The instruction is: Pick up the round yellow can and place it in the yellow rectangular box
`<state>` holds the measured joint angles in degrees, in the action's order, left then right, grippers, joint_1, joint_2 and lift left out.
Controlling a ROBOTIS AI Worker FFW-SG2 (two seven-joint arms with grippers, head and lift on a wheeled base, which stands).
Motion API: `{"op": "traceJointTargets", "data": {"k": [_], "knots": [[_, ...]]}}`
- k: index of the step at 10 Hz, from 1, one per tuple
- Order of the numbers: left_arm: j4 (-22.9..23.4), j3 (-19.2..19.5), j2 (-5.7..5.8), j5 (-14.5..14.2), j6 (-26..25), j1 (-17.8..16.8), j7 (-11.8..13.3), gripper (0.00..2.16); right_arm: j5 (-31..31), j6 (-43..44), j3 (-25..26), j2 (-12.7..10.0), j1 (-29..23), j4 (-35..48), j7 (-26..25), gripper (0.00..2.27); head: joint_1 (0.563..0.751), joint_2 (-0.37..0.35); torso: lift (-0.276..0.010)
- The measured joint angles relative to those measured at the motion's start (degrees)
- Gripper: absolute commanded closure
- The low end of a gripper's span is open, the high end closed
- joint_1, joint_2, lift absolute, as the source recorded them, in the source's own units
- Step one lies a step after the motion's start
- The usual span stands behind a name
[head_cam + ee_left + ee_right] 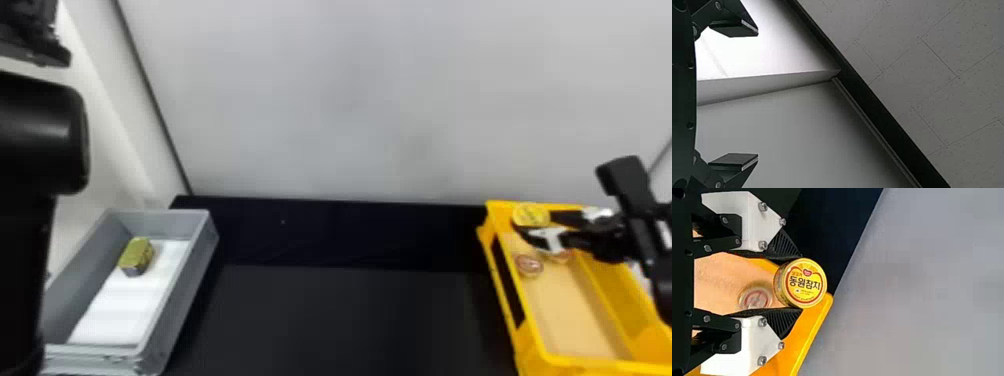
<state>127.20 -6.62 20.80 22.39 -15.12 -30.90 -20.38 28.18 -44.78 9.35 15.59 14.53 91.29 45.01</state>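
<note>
Right jaws hold the yellow can (801,296), black lettering (804,283) showing.

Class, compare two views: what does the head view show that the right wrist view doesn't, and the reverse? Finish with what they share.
Head view: the grey box, its white sheet with a green-gold tin at the far end, and the left arm.

Right wrist view: the ribbing on the black fingertips and the screws in their white parts.

Both: the round yellow can between the fingers of the right pincer, the yellow box and the grey wall.
</note>
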Motion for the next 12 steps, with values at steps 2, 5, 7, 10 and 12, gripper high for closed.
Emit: {"op": "traceJointTargets", "data": {"k": [2,5,7,10,12], "knots": [[0.2,-0.1,0.32,0.0,-0.4,-0.2,0.2,0.15,1.2,-0.4,4.5,0.2,-1.2,0.9,-0.2,0.67,0.663,0.054,-0.01],[0.3,-0.3,0.54,0.0,-0.6,-0.6,0.4,0.15,-0.1,-1.2,10.3,0.1,-3.1,0.4,-2.5,0.67,0.663,0.054,-0.01],[0.3,-0.3,0.59,0.0,-0.7,-0.7,0.4,0.15,-4.5,-1.6,12.8,0.2,-4.1,-1.4,-5.6,0.67,0.663,0.054,-0.01],[0.4,-0.5,0.58,0.0,-0.8,-0.9,0.4,0.15,-15.5,-1.3,13.2,2.1,-3.7,-8.7,-12.2,0.67,0.663,0.054,-0.01],[0.4,-0.6,0.51,0.0,-0.8,-1.1,0.4,0.15,-23.3,-0.2,11.7,3.8,-2.6,-15.3,-15.7,0.67,0.663,0.054,-0.01]]}}
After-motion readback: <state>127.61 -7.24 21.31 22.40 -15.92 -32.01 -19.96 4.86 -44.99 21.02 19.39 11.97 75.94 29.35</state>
